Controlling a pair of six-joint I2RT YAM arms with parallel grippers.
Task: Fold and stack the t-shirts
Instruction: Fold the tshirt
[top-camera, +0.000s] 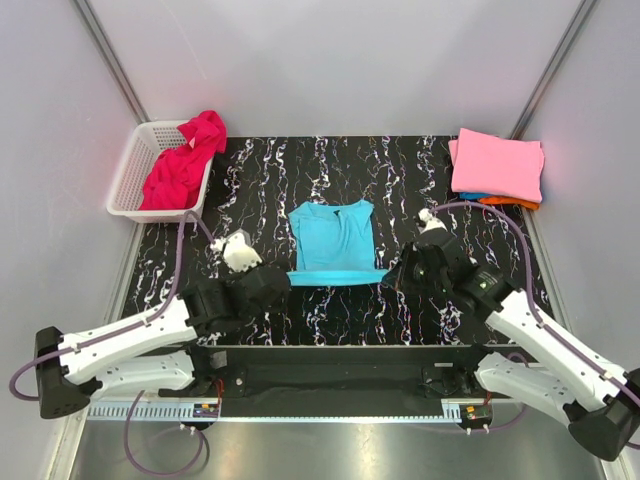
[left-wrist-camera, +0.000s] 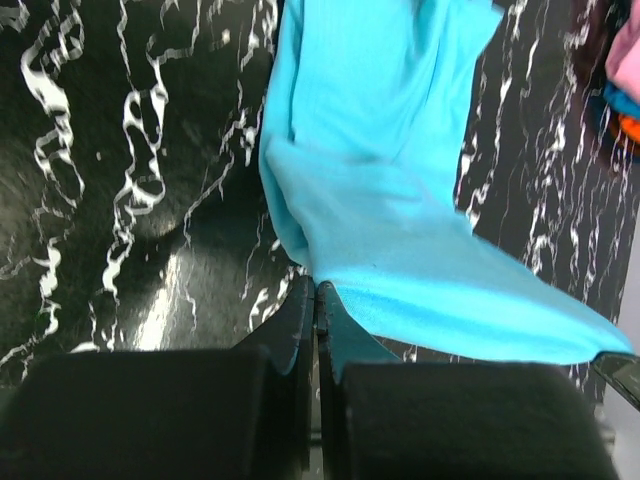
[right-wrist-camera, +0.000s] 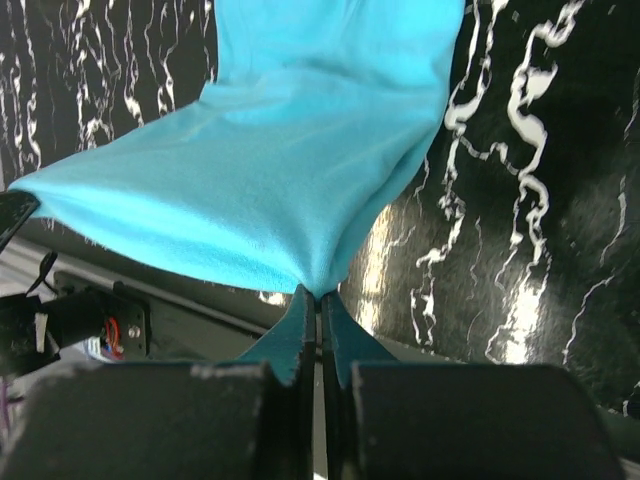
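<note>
Centre of table (top-camera: 250, 180): turquoise t-shirt (top-camera: 333, 238), near hem stretched between left gripper (left-wrist-camera: 316, 292) and right gripper (right-wrist-camera: 320, 297), each clamped on one hem corner. Dark marbled surface shows beyond both side edges.

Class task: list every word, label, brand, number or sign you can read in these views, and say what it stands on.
None can be read. The turquoise t-shirt, magenta t-shirt, pink t-shirt, white basket and marbled table show no print.
The small board with red parts in the right wrist view is too blurred to tell.
</note>
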